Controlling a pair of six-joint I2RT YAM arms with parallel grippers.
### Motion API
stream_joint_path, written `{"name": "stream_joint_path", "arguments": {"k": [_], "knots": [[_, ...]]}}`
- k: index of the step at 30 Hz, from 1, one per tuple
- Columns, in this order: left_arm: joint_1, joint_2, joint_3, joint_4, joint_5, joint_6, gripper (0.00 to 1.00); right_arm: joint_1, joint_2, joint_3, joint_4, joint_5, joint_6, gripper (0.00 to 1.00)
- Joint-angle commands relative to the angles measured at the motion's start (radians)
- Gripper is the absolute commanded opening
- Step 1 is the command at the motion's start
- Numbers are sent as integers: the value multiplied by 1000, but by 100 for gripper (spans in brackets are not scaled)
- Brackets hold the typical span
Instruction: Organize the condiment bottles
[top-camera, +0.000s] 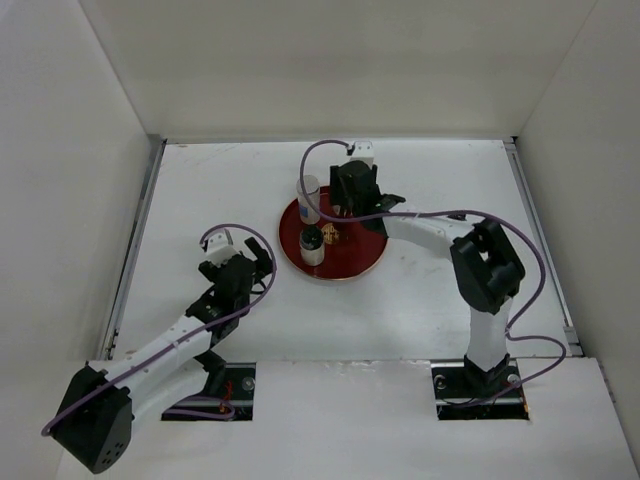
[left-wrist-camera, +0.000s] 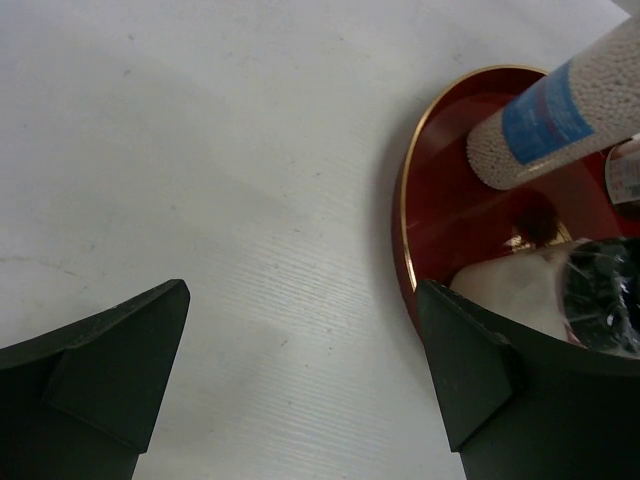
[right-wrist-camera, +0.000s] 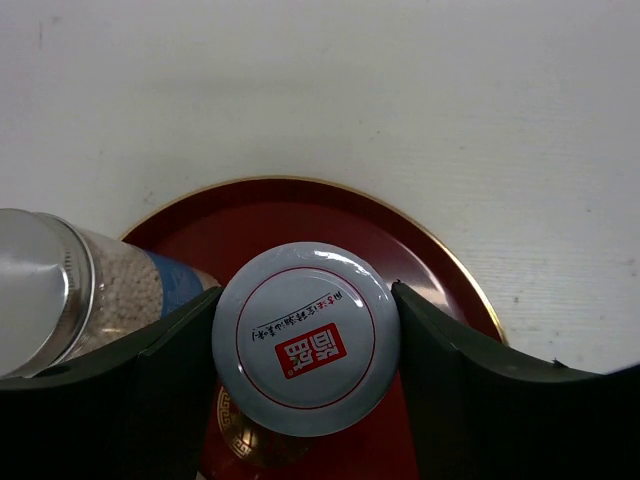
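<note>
A red plate (top-camera: 345, 268) lies mid-table. On it stand the tall whitish cylinder (top-camera: 308, 200) with grey cap and the pale dark-capped bottle (top-camera: 312, 245). My right gripper (top-camera: 350, 207) hangs over the plate's far side. In the right wrist view its gripper (right-wrist-camera: 305, 340) is shut on the short jar's pale lid (right-wrist-camera: 305, 300), both fingers touching it, above the plate (right-wrist-camera: 300, 195), with the cylinder (right-wrist-camera: 110, 290) just left. My left gripper (top-camera: 262, 268) is open and empty, left of the plate. The left wrist view shows its gripper (left-wrist-camera: 300, 370), the plate's rim (left-wrist-camera: 405, 200), the cylinder (left-wrist-camera: 560, 120) and the dark cap (left-wrist-camera: 605, 295).
White walls enclose the table on three sides. Metal rails (top-camera: 135, 240) run along the left and right table edges. Purple cables loop over both arms. The plate's gold emblem (top-camera: 331, 236) shows beside the dark-capped bottle.
</note>
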Motion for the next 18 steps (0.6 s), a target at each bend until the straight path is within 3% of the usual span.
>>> {"name": "stream_joint_path", "arguments": {"k": [1, 9, 12, 15, 18], "knots": [[-9, 12, 60, -35, -106, -49, 100, -1, 28, 110, 67, -9, 0, 57], [-90, 21, 99, -105, -191, -112, 100, -1, 98, 141, 40, -7, 34, 62], [-104, 3, 117, -162, -198, -155, 100, -1, 96, 123, 51, -4, 37, 72], [-110, -2, 128, -205, -209, -173, 100, 2, 56, 100, 52, -12, 63, 89], [-130, -14, 129, -201, -226, -169, 100, 10, -31, 57, 58, -6, 58, 97]]}}
